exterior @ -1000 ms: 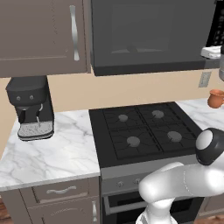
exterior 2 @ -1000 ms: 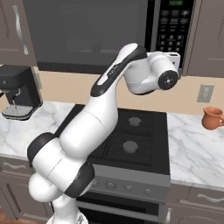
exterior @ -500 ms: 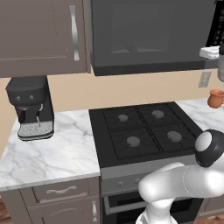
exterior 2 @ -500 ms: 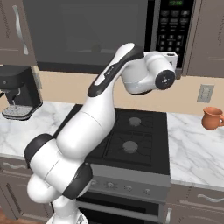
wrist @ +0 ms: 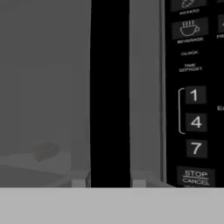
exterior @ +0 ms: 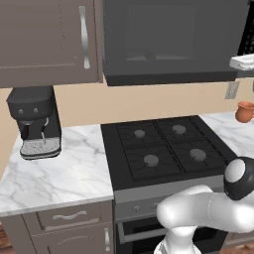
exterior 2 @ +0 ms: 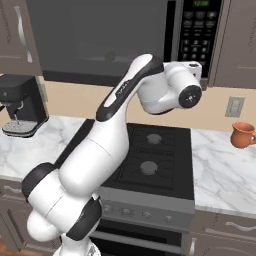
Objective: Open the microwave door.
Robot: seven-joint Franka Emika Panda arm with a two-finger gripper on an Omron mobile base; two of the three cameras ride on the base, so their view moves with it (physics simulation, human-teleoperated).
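The tool (wrist: 108, 183) is up at the right edge of the microwave door (exterior 2: 100, 40), by the button panel (exterior 2: 200, 35). Its tips are cut off at the picture's bottom, closed tight around the door's black handle (wrist: 109, 92). The arm (exterior 2: 125, 125) hides part of the microwave (exterior: 173, 39) above the stove (exterior: 163, 149).
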